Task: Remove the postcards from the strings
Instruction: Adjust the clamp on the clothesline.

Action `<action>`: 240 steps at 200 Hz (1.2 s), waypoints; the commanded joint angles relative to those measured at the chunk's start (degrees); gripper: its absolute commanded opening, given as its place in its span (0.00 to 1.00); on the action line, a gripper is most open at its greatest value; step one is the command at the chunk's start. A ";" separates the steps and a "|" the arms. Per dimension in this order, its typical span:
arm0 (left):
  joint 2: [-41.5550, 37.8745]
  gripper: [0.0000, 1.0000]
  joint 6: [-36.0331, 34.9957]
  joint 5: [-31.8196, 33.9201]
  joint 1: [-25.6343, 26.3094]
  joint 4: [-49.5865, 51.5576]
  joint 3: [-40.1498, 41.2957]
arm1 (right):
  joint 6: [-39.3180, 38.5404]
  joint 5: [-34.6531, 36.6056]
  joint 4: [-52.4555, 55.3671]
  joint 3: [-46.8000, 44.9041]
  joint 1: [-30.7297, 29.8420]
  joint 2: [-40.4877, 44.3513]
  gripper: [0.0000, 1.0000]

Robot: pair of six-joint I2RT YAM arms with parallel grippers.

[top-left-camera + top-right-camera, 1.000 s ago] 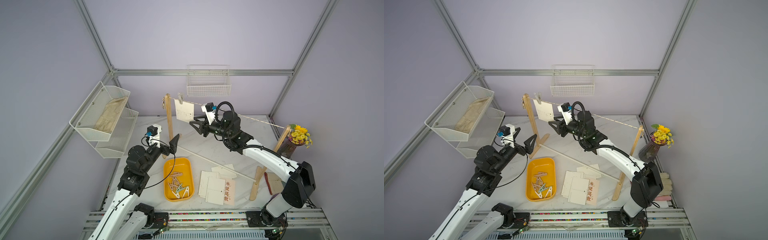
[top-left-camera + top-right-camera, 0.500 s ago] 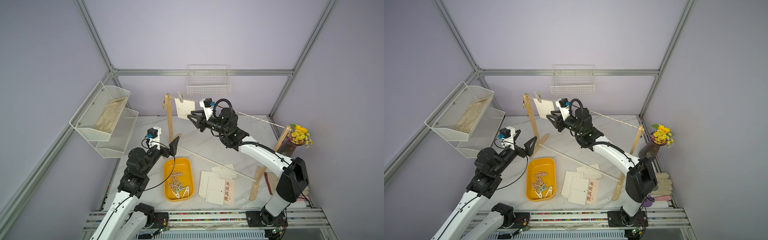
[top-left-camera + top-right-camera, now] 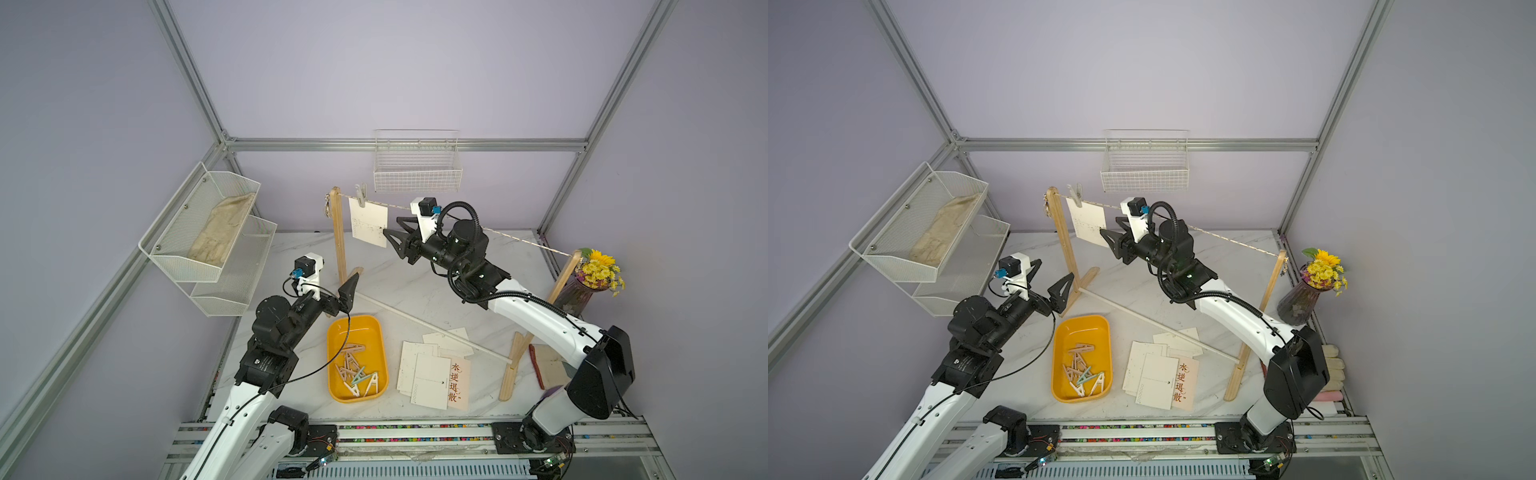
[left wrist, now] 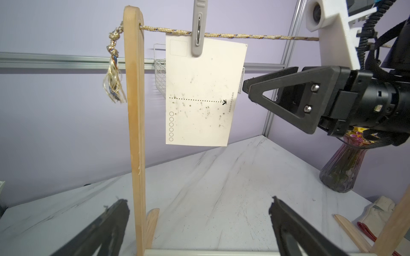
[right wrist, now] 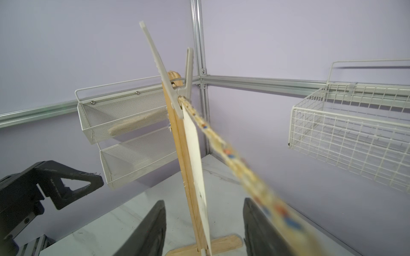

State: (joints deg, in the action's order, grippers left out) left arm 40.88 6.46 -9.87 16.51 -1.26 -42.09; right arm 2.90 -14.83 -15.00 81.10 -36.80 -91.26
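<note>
One white postcard (image 3: 368,222) (image 3: 1087,222) (image 4: 204,95) hangs from the string (image 3: 519,239) (image 4: 255,36) by a grey peg (image 3: 360,195) (image 4: 198,28), close to the left wooden post (image 3: 340,237). My right gripper (image 3: 392,230) (image 3: 1109,230) (image 5: 204,202) is open at the card's right edge. In the right wrist view its jaws stand either side of the card (image 5: 197,177) without touching it. My left gripper (image 3: 1054,272) (image 4: 198,200) is open and empty, held high beside the post. Several postcards (image 3: 432,374) lie on the table, one with Chinese characters (image 3: 457,384).
A yellow tray (image 3: 357,332) holding several pegs sits in front of the left arm. The white rod (image 3: 415,322) joins the posts' feet. A vase of flowers (image 3: 582,286) stands by the right post (image 3: 561,278). A wire basket (image 3: 417,170) and a mesh shelf (image 3: 208,232) hang on the walls.
My right gripper rose and moved slightly right at the hanging postcard's edge, and its jaws have widened. The left arm has barely moved.
</note>
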 commanded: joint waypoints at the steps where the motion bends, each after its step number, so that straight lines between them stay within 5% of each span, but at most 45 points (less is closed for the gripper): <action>1: -0.76 1.00 0.51 -0.77 -0.34 -2.73 1.33 | -1.62 0.36 -0.38 3.31 0.06 -2.36 0.57; 25: -1.05 1.00 0.50 -0.72 -0.34 -2.61 1.22 | -1.46 -1.25 -0.20 6.27 0.06 -5.31 0.53; 73: -0.94 1.00 0.49 -0.62 -0.35 -2.62 1.40 | 0.07 -5.34 -1.89 6.76 0.01 -6.34 0.24; 135: -0.39 1.00 0.65 -0.85 -0.33 -2.73 1.39 | -1.40 -6.18 -2.88 3.88 0.06 -4.02 0.03; 240: -0.09 1.00 1.05 -1.37 -0.33 -2.71 1.13 | -4.40 -4.36 2.43 0.90 0.58 3.22 0.00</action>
State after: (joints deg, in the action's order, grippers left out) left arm 40.91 6.90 -10.26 16.51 -1.61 -42.09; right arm 0.64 -20.05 -14.35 82.87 -36.67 -92.27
